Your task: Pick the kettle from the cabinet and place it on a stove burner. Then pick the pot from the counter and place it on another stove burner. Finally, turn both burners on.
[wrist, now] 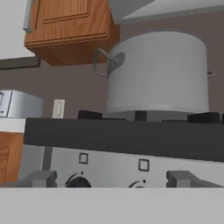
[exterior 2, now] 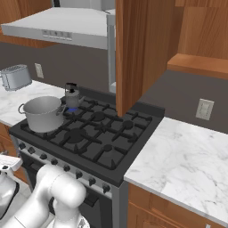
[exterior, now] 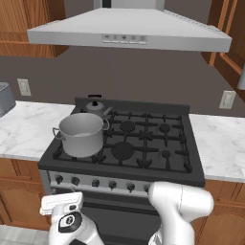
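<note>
Pot point(exterior: 82, 135): a wide grey steel stockpot, lidless, with loop side handles and a smooth matte wall, is seen seated on the front-left burner grate; from the hand view it looms large just above the range's front edge.
Kettle point(exterior: 97, 108): a small dark grey kettle with a black arched handle and a knobbed lid is seen on the rear-left burner, just behind the pot; a blue glow is seen at its base in the right base view.
Stove burners point(exterior: 123, 150): round black caps under black cast-iron grates are set in a black top.
Knobs point(exterior: 95, 183): a row of dark round dials is seen along the grey front panel; small square marks above them cannot be read.
Gripper point(wrist: 113, 178): held low before the knob panel; the fingers point(wrist: 40, 178) are spread wide apart, nothing between them.
Counter point(exterior: 25, 130): white marble with faint grey veins, flanking the range over brown wood fronts.
Hood point(exterior: 125, 29): a grey sloped canopy with a small button strip, symbols illegible.
Toaster point(exterior 2: 16, 76): a grey metal box stands on the left counter.
</note>
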{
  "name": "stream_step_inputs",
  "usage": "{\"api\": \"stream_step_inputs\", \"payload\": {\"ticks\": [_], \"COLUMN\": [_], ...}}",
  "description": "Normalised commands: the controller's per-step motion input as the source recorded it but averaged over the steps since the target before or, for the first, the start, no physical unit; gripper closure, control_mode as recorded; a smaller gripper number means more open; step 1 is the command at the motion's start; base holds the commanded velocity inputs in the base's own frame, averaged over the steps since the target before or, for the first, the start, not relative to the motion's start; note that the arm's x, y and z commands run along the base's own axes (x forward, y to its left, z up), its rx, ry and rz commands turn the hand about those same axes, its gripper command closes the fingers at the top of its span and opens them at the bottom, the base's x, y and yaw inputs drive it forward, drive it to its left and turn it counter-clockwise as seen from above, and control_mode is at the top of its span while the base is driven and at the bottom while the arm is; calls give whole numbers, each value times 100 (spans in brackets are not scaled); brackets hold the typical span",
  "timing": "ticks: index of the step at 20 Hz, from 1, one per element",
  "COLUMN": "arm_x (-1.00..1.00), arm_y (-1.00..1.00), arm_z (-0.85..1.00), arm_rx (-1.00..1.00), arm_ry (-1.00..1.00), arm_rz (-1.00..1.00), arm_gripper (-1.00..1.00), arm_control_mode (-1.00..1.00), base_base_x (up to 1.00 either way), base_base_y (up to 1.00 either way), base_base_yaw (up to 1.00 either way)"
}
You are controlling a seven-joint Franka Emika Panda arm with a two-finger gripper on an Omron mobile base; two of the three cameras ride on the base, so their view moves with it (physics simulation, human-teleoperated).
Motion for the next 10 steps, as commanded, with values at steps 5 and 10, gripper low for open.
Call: {"api": "stream_step_inputs", "payload": {"ticks": [5,10], "arm_x": [0,0], "arm_y": [20,9], "arm_z": [1,0], "arm_rx": [5,3], "arm_ry": [-16,-10], "arm_rz": [-6,-9], "arm_gripper": [-100,-100], "arm_control_mode": [-100,-100], "base_base_x": [0,0], "base_base_y": [0,0], "base_base_yaw": [0,0]}}
